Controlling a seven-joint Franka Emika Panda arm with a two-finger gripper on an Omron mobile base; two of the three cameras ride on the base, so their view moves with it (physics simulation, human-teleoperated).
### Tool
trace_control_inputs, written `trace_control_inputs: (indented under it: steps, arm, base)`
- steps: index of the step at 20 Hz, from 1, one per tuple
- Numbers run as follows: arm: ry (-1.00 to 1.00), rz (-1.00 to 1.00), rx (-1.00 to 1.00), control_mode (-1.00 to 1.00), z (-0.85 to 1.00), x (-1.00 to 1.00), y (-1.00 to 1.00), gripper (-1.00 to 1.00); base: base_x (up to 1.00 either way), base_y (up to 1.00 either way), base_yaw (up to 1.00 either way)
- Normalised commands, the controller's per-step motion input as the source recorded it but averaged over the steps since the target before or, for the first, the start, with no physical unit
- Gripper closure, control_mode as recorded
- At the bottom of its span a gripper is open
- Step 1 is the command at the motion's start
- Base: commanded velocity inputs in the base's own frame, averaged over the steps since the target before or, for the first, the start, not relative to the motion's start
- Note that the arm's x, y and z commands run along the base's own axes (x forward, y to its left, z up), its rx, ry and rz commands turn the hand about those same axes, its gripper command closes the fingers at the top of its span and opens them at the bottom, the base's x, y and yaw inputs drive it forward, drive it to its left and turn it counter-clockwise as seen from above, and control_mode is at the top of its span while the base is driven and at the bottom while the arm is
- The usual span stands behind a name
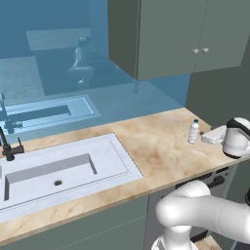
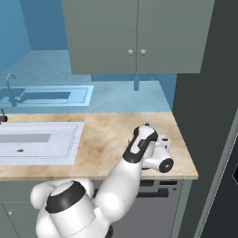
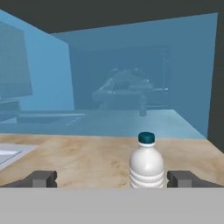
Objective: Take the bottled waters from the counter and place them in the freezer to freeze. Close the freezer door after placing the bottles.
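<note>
One bottled water (image 3: 147, 165), whitish and ribbed with a blue cap, stands upright on the beige counter (image 3: 83, 159). It stands beyond the tips of my open gripper (image 3: 113, 179), closer to the right fingertip (image 3: 183, 178), and nothing is gripped. From the left base view the bottle (image 1: 194, 132) is near the counter's (image 1: 156, 146) right end, with my gripper (image 1: 207, 136) just to its right. In the right base view my arm hides all but its cap (image 2: 147, 124). The dark slate freezer (image 2: 204, 111) rises right of the counter (image 2: 102, 135).
A white inset sink (image 1: 58, 166) (image 2: 37, 138) with a dark faucet (image 1: 7, 146) takes up the counter's left part. Grey-green wall cabinets (image 1: 185, 34) (image 2: 135, 32) hang above the bottle. A dark dishwasher front (image 2: 158, 204) sits under the counter edge.
</note>
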Motion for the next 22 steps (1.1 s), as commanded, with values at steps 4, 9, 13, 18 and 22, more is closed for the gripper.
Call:
trace_control_inputs:
  steps: [4,9,13,18,22]
  arm:
    - [0.04,0.0,0.0,-1.0,-0.05,0.02,0.0,-1.0]
    - [0.08,0.0,0.0,-1.0,-0.17,0.05,0.0,-1.0]
    - [0.08,-0.03,-0.01,-1.0,-0.26,0.19,-0.04,-1.0]
    - [0.01,-0.06,0.0,-1.0,-0.11,0.23,-0.05,-1.0]
    - [0.0,-0.02,0.0,-1.0,0.0,0.09,0.0,-1.0]
  base:
    - [0.0,0.0,0.0]
    - [0.0,0.0,0.0]
    - [0.0,0.0,0.0]
    - [0.0,0.0,0.0]
    - [0.0,0.0,0.0]
